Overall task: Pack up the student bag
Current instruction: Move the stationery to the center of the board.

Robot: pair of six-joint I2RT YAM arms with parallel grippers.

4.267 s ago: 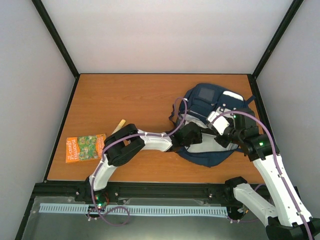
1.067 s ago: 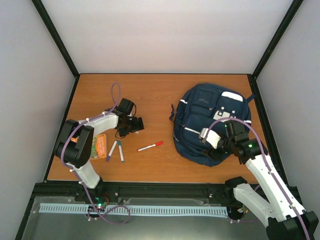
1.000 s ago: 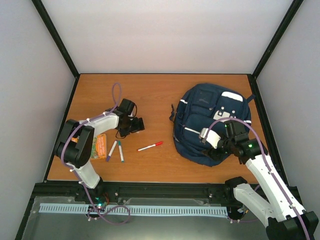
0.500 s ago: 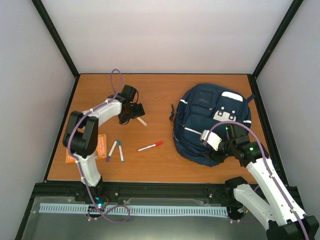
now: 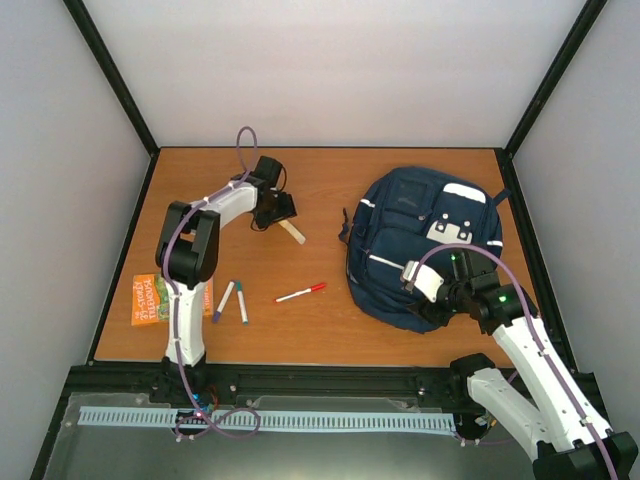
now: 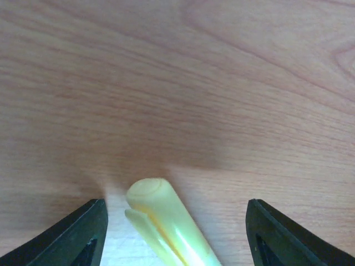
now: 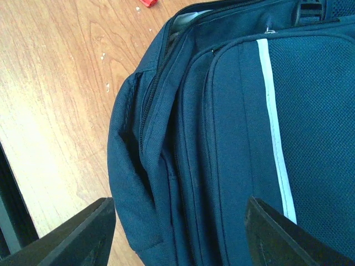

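Observation:
The student bag (image 5: 420,245) is a navy backpack with a thin white stripe, lying flat at the right of the table. My right gripper (image 5: 437,300) hovers over its near edge, jaws wide apart above the dark fabric (image 7: 222,138), gripping nothing. A slit of grey lining shows at the zip (image 7: 186,15). My left gripper (image 5: 283,209) is stretched to the back middle of the table. A pale yellow highlighter (image 6: 166,221) lies on the wood between its open fingers (image 6: 83,235), with a gap on each side; it shows from above too (image 5: 293,232).
A red pen (image 5: 301,293) lies mid-table, and its tip shows in the right wrist view (image 7: 147,2). Two markers (image 5: 233,301) lie side by side near the left arm. An orange printed booklet (image 5: 150,298) sits at the left edge. Black frame posts border the table.
My left gripper has moved a little further toward the back of the table, and the yellow highlighter still shows beside it. Its jaws have narrowed a little. The right arm has barely moved.

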